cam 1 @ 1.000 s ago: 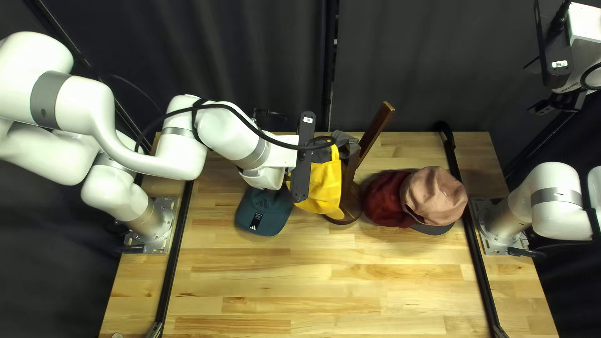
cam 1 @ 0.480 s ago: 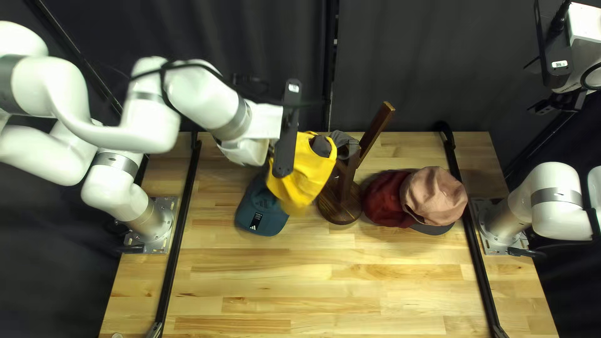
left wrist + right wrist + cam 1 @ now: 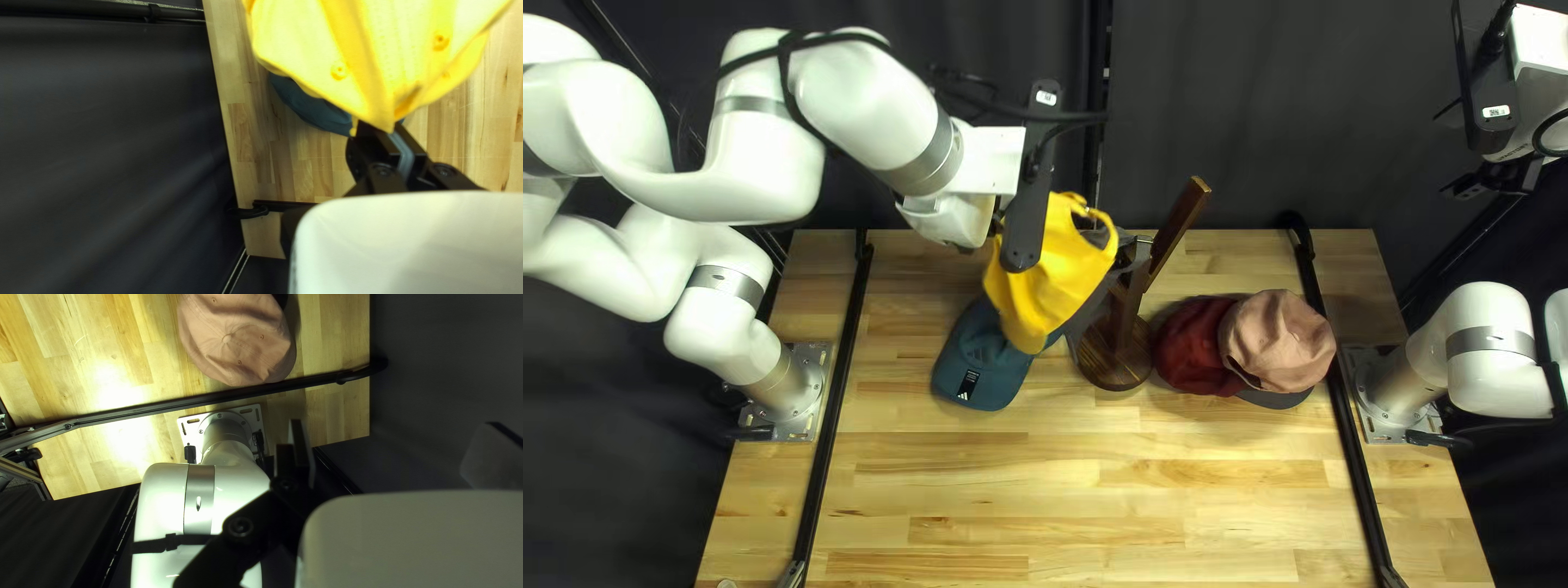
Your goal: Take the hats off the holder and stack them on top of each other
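In L claw [image 3: 378, 134], 1 yellow hat [image 3: 1045, 282]; on table, 1 holder [image 3: 1115, 363]

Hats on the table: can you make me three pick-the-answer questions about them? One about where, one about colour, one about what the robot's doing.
1. Where is the pink hat? A) on the red hat B) in a box C) on the floor
2. What colour hat lies below the yellow hat? A) white B) teal C) purple
3. What is the left hand doing? A) hanging empty B) pushing a cup C) gripping the yellow hat
Answers: A, it sits on the red hat; B, the teal hat shows beneath it; C, it is shut on the yellow cloth.
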Robot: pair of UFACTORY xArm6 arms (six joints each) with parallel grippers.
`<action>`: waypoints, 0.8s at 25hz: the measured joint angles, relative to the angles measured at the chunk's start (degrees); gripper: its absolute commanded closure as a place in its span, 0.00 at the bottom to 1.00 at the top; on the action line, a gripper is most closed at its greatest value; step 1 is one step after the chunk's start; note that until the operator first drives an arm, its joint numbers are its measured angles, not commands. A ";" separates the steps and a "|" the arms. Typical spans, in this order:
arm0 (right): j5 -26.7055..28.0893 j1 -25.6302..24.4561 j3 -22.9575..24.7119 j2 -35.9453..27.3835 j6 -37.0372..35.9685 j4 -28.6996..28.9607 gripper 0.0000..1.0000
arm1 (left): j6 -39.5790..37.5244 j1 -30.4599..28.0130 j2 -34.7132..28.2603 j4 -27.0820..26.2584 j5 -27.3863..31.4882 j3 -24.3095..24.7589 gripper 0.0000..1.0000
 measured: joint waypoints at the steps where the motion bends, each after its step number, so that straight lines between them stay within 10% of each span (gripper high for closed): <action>1: 0.00 0.00 0.00 0.00 0.00 0.00 0.00 | -0.03 -0.03 -0.55 -0.04 -0.17 0.90 1.00; 12: 0.00 0.00 0.00 0.00 0.00 0.00 0.00 | -5.00 -1.18 -15.80 -0.71 -5.40 21.08 1.00; 20: 0.00 0.00 0.00 0.00 0.00 0.00 0.00 | -8.67 -4.93 -22.66 1.87 -0.31 22.65 1.00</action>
